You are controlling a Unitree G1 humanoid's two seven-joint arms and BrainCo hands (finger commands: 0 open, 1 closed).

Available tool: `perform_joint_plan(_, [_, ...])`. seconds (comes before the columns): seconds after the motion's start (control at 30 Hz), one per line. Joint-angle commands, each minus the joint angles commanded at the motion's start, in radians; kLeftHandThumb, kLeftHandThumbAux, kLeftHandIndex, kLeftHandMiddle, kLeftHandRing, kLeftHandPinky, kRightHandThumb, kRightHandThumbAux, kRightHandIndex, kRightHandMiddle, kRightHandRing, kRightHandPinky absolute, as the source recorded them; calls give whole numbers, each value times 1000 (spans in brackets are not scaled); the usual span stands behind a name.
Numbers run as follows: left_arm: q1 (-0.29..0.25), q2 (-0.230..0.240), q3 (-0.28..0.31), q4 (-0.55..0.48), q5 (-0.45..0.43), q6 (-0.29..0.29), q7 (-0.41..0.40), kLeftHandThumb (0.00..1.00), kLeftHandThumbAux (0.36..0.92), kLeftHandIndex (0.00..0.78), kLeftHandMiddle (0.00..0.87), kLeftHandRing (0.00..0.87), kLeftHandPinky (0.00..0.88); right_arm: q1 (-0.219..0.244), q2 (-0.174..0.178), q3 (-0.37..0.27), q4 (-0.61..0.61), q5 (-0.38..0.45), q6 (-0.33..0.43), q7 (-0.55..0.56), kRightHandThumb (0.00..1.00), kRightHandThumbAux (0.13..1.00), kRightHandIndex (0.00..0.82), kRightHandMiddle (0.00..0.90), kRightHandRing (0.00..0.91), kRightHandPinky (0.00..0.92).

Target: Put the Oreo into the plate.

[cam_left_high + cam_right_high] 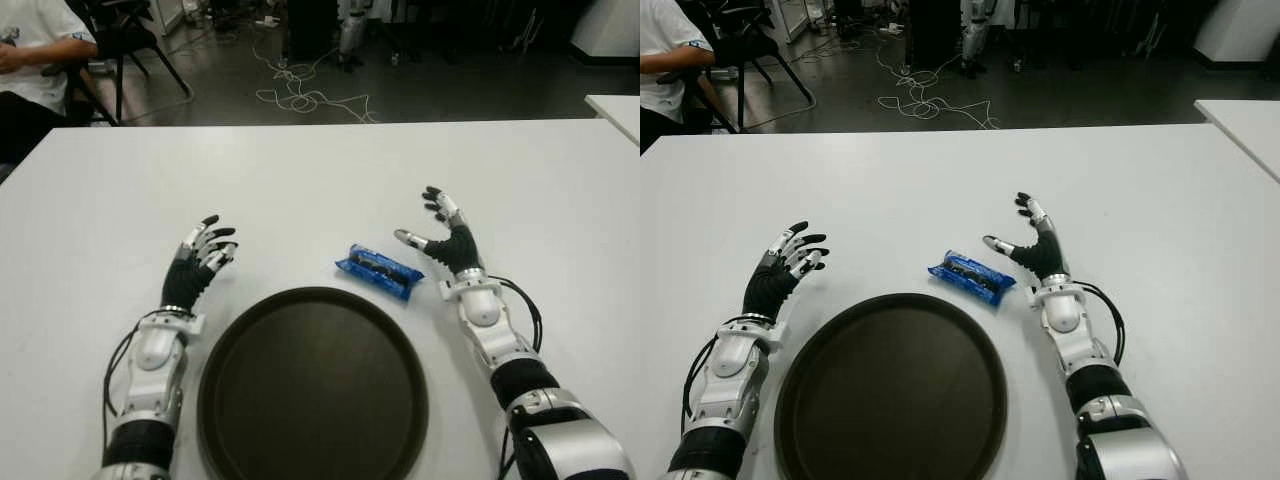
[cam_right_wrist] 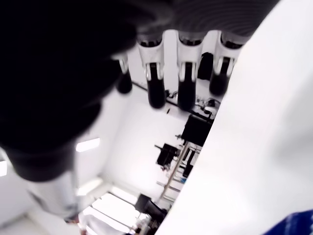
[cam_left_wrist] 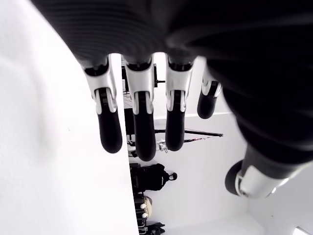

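A robotics lab or workshop: a plain white table [image 1: 320,170] stands on a dark floor [image 1: 420,90] strewn with loose cables [image 1: 300,95], with black chairs [image 1: 125,40] and a seated person [image 1: 35,60] behind.

Two head views look forward and down, sharing the white surface [image 1: 320,170] and both hands. Each wrist camera sits close behind its own fingers [image 3: 142,127].
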Motion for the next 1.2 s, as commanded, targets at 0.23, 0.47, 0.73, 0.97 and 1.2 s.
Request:
perform_joint_plan(0.23, [-1, 0, 1, 2, -1, 0, 0, 373, 630, 130, 259, 285, 315, 2, -14, 24, 6, -39, -12, -25, 0, 593, 1, 2, 2, 38])
perform_joint_plan(0.47, [0, -2, 2, -4, 0, 12, 8, 372, 632, 134, 265, 288, 315, -4, -29, 37, 24, -42, -24, -12, 0, 564, 0, 0, 0, 40])
perform_joint_plan(0.73, [1, -5, 1, -6, 3, 3, 12, 373, 635, 131, 265, 290, 319, -4, -28, 33, 31, -28, -50, -6, 0, 533, 0, 0, 0, 33])
perform_joint_plan(0.97, [0, -7, 2, -4, 2, 0, 16, 386, 644, 134, 263, 289, 325, -5, -23, 25, 42, -12, -86, -7, 0, 514, 0, 0, 0, 36])
perform_joint_plan(1.2, [2, -3, -4, -9, 11, 6, 18, 382, 645, 133, 260, 283, 317, -3, -28, 28, 37, -13, -93, -9, 0, 524, 0, 0, 0, 32])
